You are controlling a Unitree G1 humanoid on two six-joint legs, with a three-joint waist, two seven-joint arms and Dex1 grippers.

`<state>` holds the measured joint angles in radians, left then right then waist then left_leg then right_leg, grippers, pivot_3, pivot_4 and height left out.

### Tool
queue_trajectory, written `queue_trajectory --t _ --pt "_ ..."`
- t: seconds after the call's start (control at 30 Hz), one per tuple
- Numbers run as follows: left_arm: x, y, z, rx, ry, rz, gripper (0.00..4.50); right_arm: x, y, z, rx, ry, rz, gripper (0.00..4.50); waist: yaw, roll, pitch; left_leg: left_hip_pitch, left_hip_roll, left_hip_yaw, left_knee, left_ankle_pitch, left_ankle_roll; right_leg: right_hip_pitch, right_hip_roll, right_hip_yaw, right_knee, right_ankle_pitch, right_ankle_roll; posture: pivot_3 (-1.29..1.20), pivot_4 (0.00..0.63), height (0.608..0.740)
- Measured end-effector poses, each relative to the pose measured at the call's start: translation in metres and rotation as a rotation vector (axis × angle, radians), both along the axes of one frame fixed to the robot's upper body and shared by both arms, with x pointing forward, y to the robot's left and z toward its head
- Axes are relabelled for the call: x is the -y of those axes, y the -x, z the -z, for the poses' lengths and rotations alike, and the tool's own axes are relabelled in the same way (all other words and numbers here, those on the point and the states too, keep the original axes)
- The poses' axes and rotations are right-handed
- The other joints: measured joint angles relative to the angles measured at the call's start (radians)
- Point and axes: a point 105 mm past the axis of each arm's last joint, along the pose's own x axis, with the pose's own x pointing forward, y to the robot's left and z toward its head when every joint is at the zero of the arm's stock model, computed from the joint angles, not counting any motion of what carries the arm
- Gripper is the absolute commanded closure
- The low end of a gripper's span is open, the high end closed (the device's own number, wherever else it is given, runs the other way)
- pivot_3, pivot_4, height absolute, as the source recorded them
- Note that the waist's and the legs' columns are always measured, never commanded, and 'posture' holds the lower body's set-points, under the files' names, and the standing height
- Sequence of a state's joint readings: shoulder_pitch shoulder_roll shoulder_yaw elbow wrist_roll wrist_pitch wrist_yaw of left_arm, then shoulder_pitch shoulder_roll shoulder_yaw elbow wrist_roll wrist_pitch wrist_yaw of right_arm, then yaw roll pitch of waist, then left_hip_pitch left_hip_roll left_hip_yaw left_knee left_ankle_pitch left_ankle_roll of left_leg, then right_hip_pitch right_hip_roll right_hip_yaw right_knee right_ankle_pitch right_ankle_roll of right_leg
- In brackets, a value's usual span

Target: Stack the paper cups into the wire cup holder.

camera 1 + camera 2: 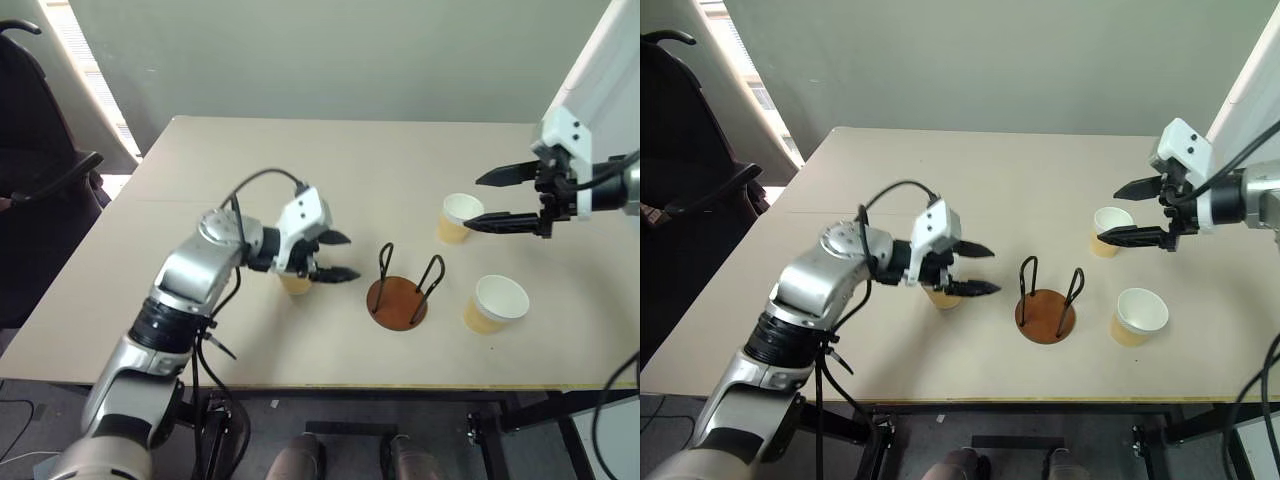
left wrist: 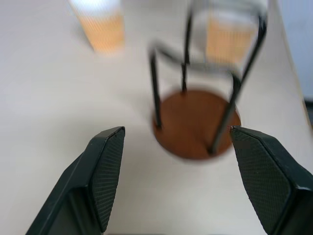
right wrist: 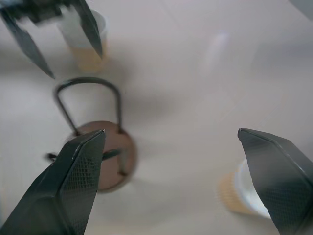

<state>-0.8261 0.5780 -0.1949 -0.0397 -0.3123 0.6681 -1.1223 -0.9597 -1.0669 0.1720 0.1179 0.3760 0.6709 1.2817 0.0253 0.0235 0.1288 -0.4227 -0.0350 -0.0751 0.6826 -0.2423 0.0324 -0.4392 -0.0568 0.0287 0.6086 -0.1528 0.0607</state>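
A: Entry, desk point(image 1: 330, 150) layout. Wire cup holder point(image 1: 398, 300) stands near the front edge, roughly mid-width; nothing inside its two black loops.

B: Cups?

A: Three paper cups, all upright on the desk. One point(image 1: 295, 282) sits left of the holder, partly hidden by the left gripper point(image 1: 336, 257). One point(image 1: 458, 218) is behind and to the right of the holder. One point(image 1: 494, 303) is just right of the holder, close to the front edge.

B: Left gripper state?

A: Fingers spread apart, holding nothing. It hovers over the left cup, fingertips pointing towards the holder. The left wrist view shows the holder base point(image 2: 195, 122) between both pads with bare desk under them.

B: Right gripper?

A: Right gripper point(image 1: 500, 200) is wide apart, empty, above the desk just right of the rear cup, its lower finger well above that cup's rim.

B: Free room?

A: The desk behind the rear cup is bare, as is the left side up to its edge. A strip of bare surface separates holder and front edge. A dark chair point(image 1: 40, 150) stands off the left edge.
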Motion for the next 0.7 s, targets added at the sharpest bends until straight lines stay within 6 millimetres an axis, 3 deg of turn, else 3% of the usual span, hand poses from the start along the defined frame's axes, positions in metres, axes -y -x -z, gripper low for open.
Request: queue_trajectory --t 0.13,0.33,0.47,0.53,0.7 --pt "-0.001 0.0 -0.011 -0.009 0.051 -0.013 0.83 0.0 -0.009 0.015 -0.04 0.038 -0.013 0.0 0.0 0.0 0.0 0.0 0.0 0.0 -0.001 0.001 -0.005 -0.001 0.0 -0.001 0.0 0.0 0.0 0.0 0.15 0.74" --pt "0.003 0.01 -0.018 -0.021 0.071 0.031 0.83 -0.004 -0.025 0.008 -0.009 0.068 -0.021 0.0 -0.001 0.0 0.0 -0.003 0.001 0.0 -0.001 0.002 -0.008 -0.005 0.001 -0.001 -0.001 -0.001 -0.001 0.0 0.15 0.74" --pt "-0.009 0.006 -0.027 -0.003 0.085 -0.003 0.83 0.002 -0.037 0.016 0.011 0.128 0.007 0.0 -0.001 0.0 0.0 -0.002 0.001 -0.001 -0.001 0.001 -0.008 -0.005 0.001 -0.001 0.0 -0.001 -0.002 0.0 0.15 0.74" --pt "-0.017 0.006 -0.04 0.012 0.124 -0.006 0.83 0.007 -0.048 0.028 0.015 0.216 0.033 0.0 -0.001 0.0 0.0 -0.002 0.001 -0.001 -0.001 -0.002 -0.01 -0.005 0.001 -0.001 0.001 -0.001 -0.002 0.0 0.15 0.74" --pt "-0.04 0.002 -0.05 0.063 0.097 -0.051 0.83 0.017 -0.066 0.054 -0.005 0.336 0.075 0.0 -0.005 0.0 0.0 -0.002 0.001 -0.003 -0.003 -0.002 -0.01 -0.006 0.001 -0.001 0.001 0.0 -0.003 0.0 0.15 0.74"
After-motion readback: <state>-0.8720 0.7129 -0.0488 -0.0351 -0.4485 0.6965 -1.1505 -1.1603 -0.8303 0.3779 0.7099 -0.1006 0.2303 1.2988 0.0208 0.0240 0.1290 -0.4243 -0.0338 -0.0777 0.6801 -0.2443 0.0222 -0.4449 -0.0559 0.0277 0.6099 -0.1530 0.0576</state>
